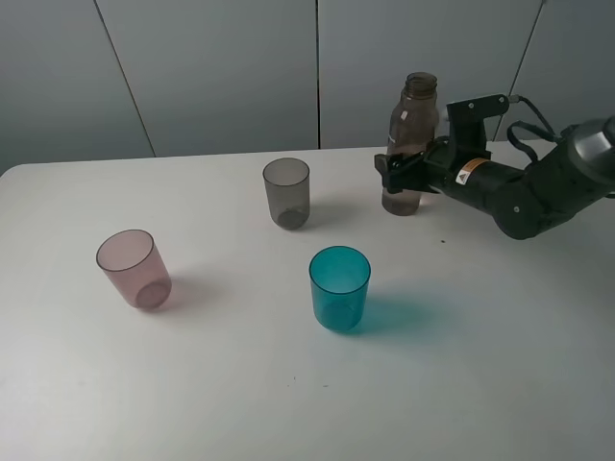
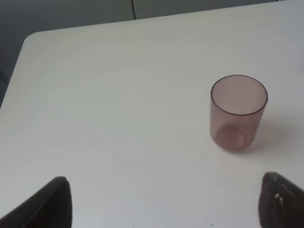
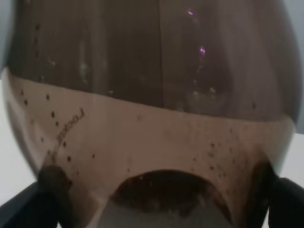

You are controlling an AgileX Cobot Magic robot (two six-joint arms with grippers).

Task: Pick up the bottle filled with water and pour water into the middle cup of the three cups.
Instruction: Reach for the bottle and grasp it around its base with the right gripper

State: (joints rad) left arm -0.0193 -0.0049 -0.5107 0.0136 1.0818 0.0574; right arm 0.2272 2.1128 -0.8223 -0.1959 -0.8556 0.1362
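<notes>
The right jaws are standing spread wide around the bottle (image 1: 411, 144), one on each side of its lower body, at the end of the right arm (image 1: 524, 192), which is reaching in low over the counter (image 1: 480, 384). The bottle is standing upright on the counter between them, uncapped. In the right wrist view the bottle (image 3: 152, 118) is filling nearly the whole frame, with the counter's far edge showing through its body and small droplets dotting the paler part below that edge. The dark fingertips (image 3: 50, 192) are sitting at either edge of the bottle's foot. They are released rather than squeezing, though whether the pads are touching the plastic cannot be told.

Past the tips of the right jaws, apart from the bottle, the grey cup (image 1: 286, 192) is standing upright. The teal cup (image 1: 339, 288) is standing ahead of those jaws too, but off to one side, toward the counter's near edge. The pink cup (image 1: 135, 269) is sitting farthest from them, well beyond the grey one.

The left jaws are also standing released, their two dark fingertips (image 2: 47, 204) showing wide apart with only bare counter between them. The pink cup (image 2: 238, 113) is standing upright ahead of these jaws, nearer the line of one fingertip than the other and well clear of both.
</notes>
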